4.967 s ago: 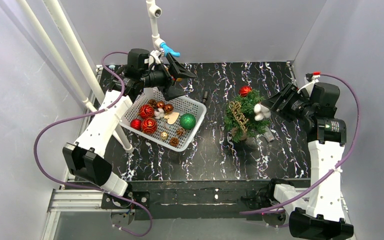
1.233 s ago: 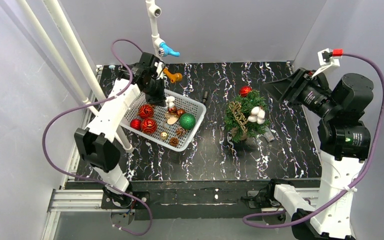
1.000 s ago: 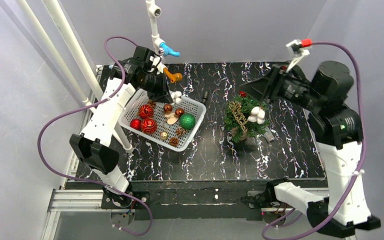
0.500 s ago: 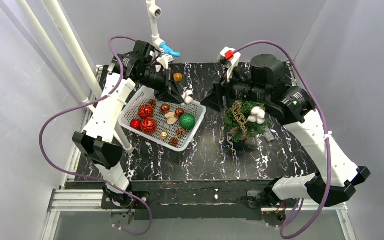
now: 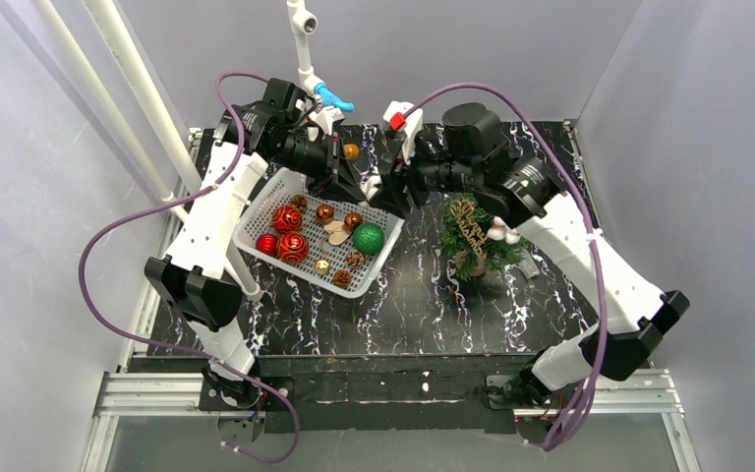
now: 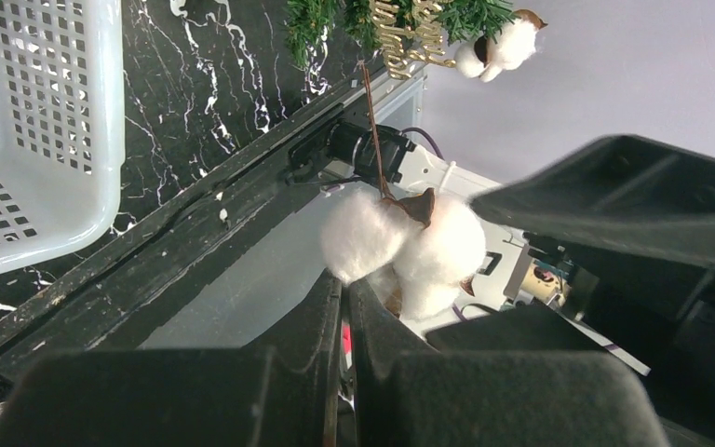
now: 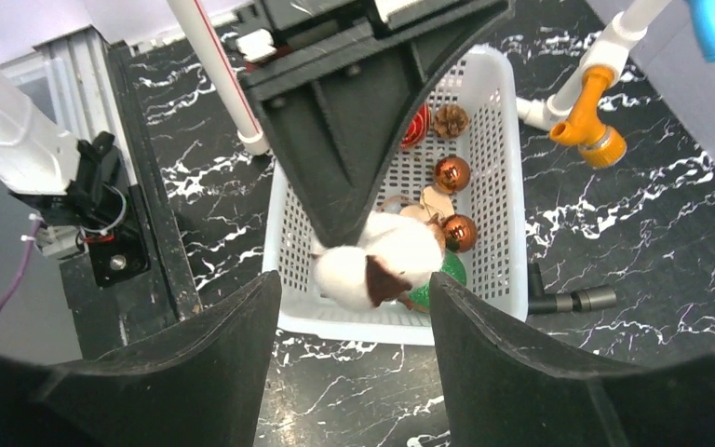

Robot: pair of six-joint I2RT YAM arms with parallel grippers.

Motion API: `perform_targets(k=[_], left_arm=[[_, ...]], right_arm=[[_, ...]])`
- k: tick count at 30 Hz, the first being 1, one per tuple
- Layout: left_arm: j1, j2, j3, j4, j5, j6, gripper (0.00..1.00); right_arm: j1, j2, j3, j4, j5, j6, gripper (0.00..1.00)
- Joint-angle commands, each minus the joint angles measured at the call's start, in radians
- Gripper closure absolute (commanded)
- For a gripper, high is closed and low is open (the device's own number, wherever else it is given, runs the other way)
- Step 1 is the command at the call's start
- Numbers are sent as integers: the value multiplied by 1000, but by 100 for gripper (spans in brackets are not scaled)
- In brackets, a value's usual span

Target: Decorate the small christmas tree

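The small christmas tree (image 5: 474,241) stands right of centre, with a gold sign and a white cotton piece hanging on it. Its lower branches (image 6: 330,17) show in the left wrist view. My left gripper (image 5: 366,189) is shut on a white cotton ornament (image 6: 400,244) with a brown husk, held in the air over the right end of the white basket (image 5: 378,258). My right gripper (image 7: 354,284) is open. Its tips point at the cotton ornament (image 7: 382,256), which sits just beyond them and is not touched. The left fingers (image 7: 354,158) come down from above in the right wrist view.
The basket (image 7: 498,168) holds red balls (image 5: 288,231), copper balls (image 7: 452,173), a green ball (image 5: 369,238) and pine cones (image 5: 342,279). An orange valve (image 7: 591,135) on a white pipe stands behind it. A short black tube (image 7: 573,300) lies on the marbled table.
My right arm has swung left from the right side of the tree to meet the left gripper. The left gripper has lifted the cotton ornament out of the basket and carried it right.
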Motion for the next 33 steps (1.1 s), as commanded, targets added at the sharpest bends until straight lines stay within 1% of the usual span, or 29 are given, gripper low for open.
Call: perform_targets(k=[1,4,7,9,12,14,15,17,18,20,22,23,25,28,29,31,32,33], left_arm=[[-1,2,18,-51,68,-18,100],[-1,-1,18,-41,72,-23,100],[-1,-1,22,-36,74,-25,100],[-1,0,20,-36,77,-26,100],[-2,-1,15,-36,77,-23,100],[-1,1,11,-34,77,-20,100],[-1,1,10,-33,76,-20,97],[-1,2,7,-27,77,-20,88],[-1,0,4,-24,77,-20,83],[-1,-6,-4,-21,76,-17,78],[-2,-16,-16,-15,77,-16,75],[-1,-20,-21,-10,76,-17,70],[-1,-28,-28,-3,73,-17,49],[-1,-32,-26,3,62,-19,21],[-1,-35,-24,3,57,-19,14],[-1,-40,-21,5,47,-19,5],[-1,-43,-19,7,45,-20,2],[-1,-46,-18,10,40,-19,2]], right_arm=[[6,33,49,7,0,-24,33],[6,53,52,2,3,-23,36],[6,78,74,-22,1,-15,46],[6,83,80,-23,-3,-9,54],[6,76,68,0,-6,5,73],[6,69,54,14,1,19,83],[6,67,52,16,6,26,88],[6,67,53,14,13,36,97],[6,68,55,9,19,43,99],[6,70,57,-3,27,50,99],[6,68,48,-3,32,57,99],[6,67,42,0,34,61,99],[6,63,36,7,40,69,99],[6,60,33,7,63,78,99],[6,58,34,5,69,78,99],[6,52,29,1,84,83,99],[6,47,24,0,91,83,99],[6,42,18,1,99,84,99]])
